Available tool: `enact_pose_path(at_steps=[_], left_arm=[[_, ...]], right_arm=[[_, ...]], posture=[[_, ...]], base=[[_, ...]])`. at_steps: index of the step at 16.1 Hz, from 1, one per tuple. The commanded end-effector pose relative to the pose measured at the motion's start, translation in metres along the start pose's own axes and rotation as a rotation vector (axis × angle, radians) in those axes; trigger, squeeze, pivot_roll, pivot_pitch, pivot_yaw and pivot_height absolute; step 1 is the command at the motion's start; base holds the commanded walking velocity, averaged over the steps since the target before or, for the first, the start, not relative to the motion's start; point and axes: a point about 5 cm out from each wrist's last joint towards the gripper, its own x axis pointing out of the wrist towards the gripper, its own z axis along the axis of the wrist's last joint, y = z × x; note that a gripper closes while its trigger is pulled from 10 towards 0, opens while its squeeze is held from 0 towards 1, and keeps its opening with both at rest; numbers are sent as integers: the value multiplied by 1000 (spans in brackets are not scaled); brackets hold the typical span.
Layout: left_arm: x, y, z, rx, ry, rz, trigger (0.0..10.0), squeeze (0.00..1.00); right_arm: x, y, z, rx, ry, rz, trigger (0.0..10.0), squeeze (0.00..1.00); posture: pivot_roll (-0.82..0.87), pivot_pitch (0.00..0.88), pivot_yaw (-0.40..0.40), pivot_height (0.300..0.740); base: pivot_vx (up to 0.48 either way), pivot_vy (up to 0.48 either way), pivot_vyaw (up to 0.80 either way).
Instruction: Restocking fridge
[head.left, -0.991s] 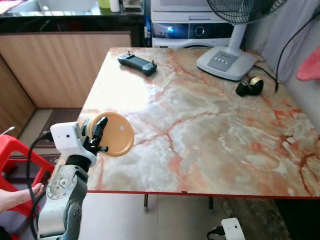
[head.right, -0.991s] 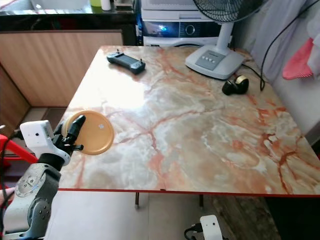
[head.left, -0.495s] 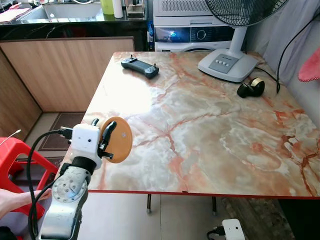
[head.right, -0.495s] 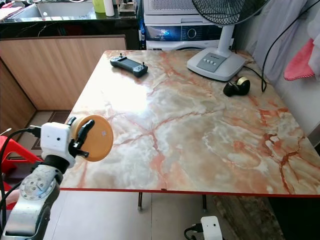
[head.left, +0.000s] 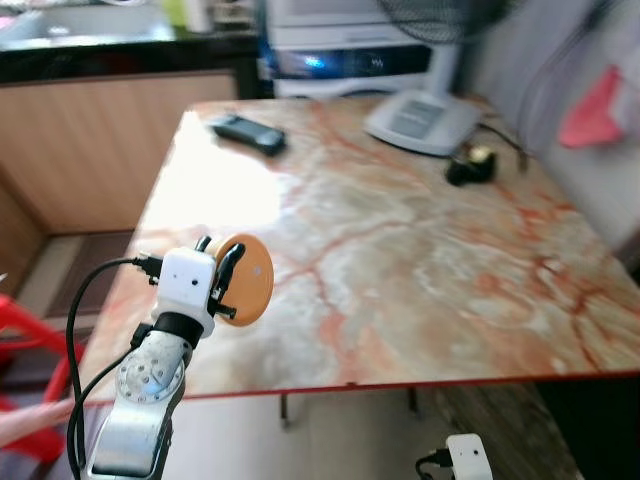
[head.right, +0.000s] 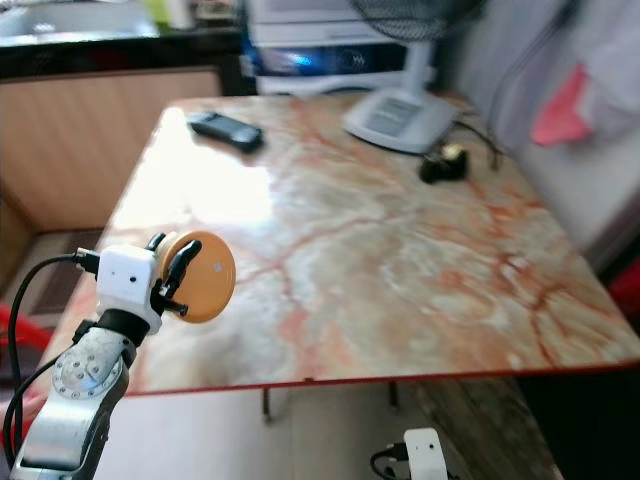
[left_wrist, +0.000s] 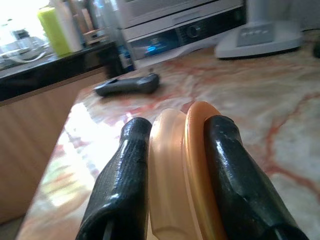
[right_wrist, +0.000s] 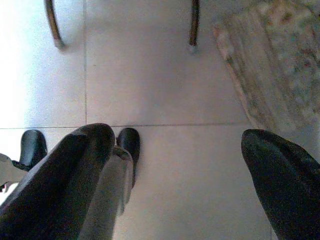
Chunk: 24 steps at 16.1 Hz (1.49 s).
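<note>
Your left gripper (head.left: 222, 282) is up at the near-left edge of the marble tabletop (head.left: 400, 250), its black fingers (left_wrist: 125, 185) clamped on an orange round lid (head.left: 248, 280) held on edge, clear of the surface. The left wrist view has one finger on each face of the disc, a paler rim beside the orange one. Across the tabletop at about 11 o'clock lies a dark handheld controller (head.left: 247, 134); at 1 o'clock stands a fan base (head.left: 420, 120), with a small black-and-gold object (head.left: 470, 165) just beside it toward 2 o'clock. Your right gripper (right_wrist: 180, 175) hangs low over the tiled floor (right_wrist: 165, 75), fingers spread wide apart, a table leg (right_wrist: 194, 25) ahead of it.
</note>
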Motion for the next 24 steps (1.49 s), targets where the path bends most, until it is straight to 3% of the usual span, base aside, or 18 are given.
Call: enact_pose_path(at_steps=[1, 24], left_arm=[[3, 1, 4, 33, -20, -1, 10000, 0], [8, 3, 8, 30, -44, 20, 10000, 0]], right_arm=[[-1, 0, -4, 1, 16, 5, 10000, 0], [-1, 1, -5, -12, 31, 17, 10000, 0]], posture=[[89, 83, -10, 740], [96, 74, -9, 740]], base=[[0, 0, -800], [0, -29, -800]])
